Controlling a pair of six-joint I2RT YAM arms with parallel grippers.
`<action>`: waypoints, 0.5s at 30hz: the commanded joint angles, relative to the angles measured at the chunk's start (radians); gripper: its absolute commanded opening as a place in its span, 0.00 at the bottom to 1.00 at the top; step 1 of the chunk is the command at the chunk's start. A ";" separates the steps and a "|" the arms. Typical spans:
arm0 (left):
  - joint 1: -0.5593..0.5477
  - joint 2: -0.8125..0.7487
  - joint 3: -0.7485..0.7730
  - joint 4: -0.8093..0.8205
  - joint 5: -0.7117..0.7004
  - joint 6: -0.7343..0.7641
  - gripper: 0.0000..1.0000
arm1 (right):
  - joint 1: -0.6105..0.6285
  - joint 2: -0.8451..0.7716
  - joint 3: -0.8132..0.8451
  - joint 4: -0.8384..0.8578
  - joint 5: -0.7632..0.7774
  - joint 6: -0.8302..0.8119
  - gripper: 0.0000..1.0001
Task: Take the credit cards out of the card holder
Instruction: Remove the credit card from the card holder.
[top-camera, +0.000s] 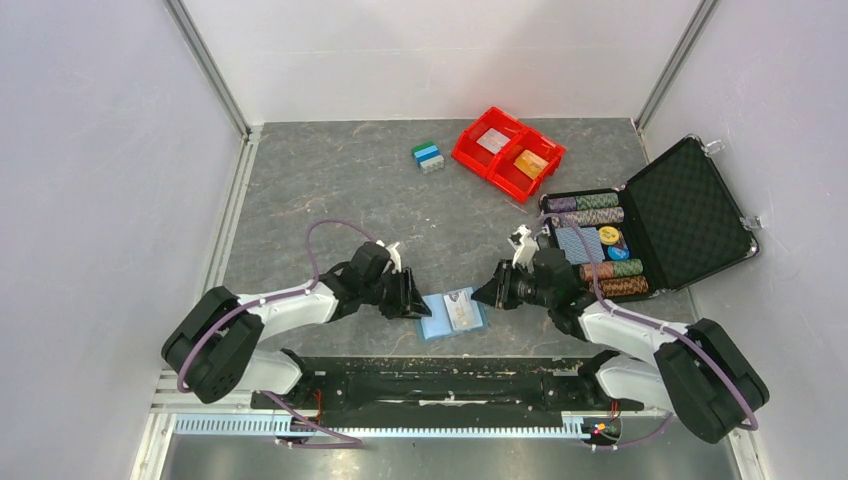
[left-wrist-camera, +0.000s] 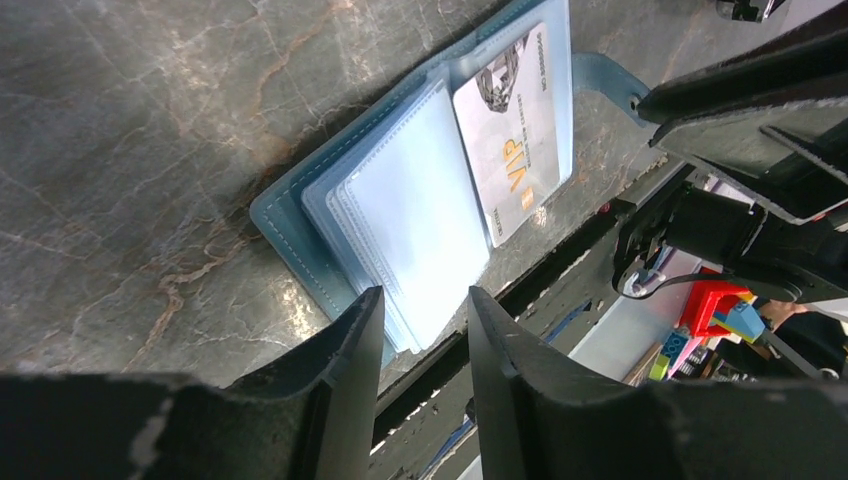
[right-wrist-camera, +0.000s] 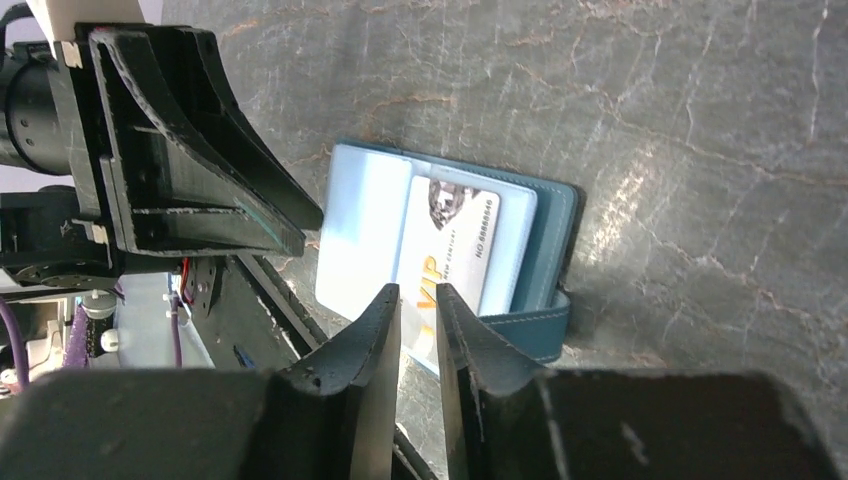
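Top external view showed the light-blue card holder lying open on the grey counter, low in the centre of the frame, between my two claws. One whitish credit card sat in the panel toward the frame's right. The left claw hung spread at the holder's edge. The right claw stood narrowly parted over the card's end, pinching nothing I could see. I judged the step to be drawing this card out. Next, one claw should pin the holder while the other nips the card's edge.
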 joint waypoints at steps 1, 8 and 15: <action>-0.025 0.012 0.049 0.049 0.013 -0.022 0.41 | 0.002 0.040 0.062 -0.001 -0.027 -0.031 0.22; -0.068 0.032 0.086 0.036 -0.057 -0.030 0.40 | 0.014 0.126 0.085 0.003 -0.017 -0.047 0.28; -0.104 0.007 0.109 -0.065 -0.178 -0.024 0.45 | 0.014 0.181 0.116 -0.054 0.053 -0.116 0.34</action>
